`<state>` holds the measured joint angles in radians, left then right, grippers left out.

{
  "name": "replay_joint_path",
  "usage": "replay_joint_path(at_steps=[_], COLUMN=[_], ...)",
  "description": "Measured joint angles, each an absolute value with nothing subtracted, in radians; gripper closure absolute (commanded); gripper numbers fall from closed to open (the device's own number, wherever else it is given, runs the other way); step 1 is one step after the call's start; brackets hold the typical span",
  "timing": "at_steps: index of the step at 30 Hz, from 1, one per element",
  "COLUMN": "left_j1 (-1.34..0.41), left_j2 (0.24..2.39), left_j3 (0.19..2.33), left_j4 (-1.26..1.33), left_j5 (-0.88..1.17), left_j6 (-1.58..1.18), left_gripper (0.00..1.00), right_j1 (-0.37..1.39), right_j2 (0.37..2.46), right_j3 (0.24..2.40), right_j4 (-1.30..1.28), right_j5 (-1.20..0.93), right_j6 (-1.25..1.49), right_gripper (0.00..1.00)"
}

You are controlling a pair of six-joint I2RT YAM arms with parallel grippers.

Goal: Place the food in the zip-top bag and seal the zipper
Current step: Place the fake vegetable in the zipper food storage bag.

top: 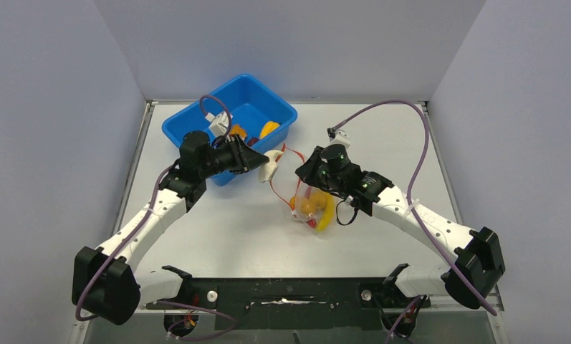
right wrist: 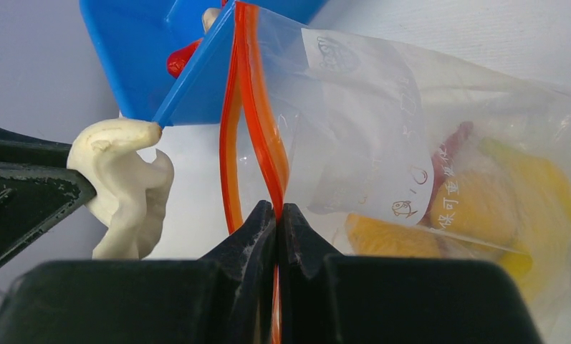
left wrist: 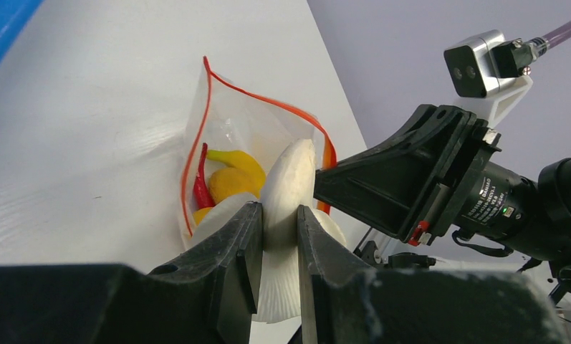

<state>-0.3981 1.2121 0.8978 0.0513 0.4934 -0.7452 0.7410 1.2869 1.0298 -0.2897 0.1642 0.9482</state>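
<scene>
Overhead view of a pale tabletop with two robot arms reaching toward its middle. The left jaws are clenched on a white garlic toy, gripping it across its waist and holding it in the air just before the mouth of the zip-top bag. The right jaws are shut tight on the bag's rim, pinching the red-orange zipper strip and lifting that edge so the mouth gapes toward the garlic. The bag is near the tabletop's centre, close to a blue tub, and already holds a yellow banana, orange lumps and a red chili. More food shows in the tub. The bag looks thin, floppy and slippery, likely to sag or fold shut unless held by the stiffer zipper strip, which is the best place to take hold. The garlic looks light, soft and ribbed, so a grip across its middle should keep it.
</scene>
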Motion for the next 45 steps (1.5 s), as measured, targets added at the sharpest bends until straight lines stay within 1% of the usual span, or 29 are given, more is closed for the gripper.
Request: replay_joint_path(at_steps=[12, 28, 43, 45], left_j1=[-0.523, -0.57, -0.601, -0.606], left_j2=[1.261, 1.356, 1.394, 1.396], left_j3=[0.889, 0.898, 0.905, 0.905], left_j4=[0.109, 0.022, 0.031, 0.039], left_j5=[0.414, 0.292, 0.273, 0.271], left_j6=[-0.811, -0.79, -0.774, -0.775], left_gripper=[0.86, 0.87, 0.87, 0.86], right_j1=[0.741, 0.741, 0.741, 0.741], right_j2=[1.287, 1.287, 1.287, 1.287], right_j3=[1.03, 1.03, 1.03, 1.03], right_j4=[-0.284, -0.276, -0.262, -0.261], right_j5=[0.149, 0.138, 0.112, 0.111], right_j6=[0.948, 0.947, 0.944, 0.944], right_gripper=[1.0, 1.0, 1.0, 1.0])
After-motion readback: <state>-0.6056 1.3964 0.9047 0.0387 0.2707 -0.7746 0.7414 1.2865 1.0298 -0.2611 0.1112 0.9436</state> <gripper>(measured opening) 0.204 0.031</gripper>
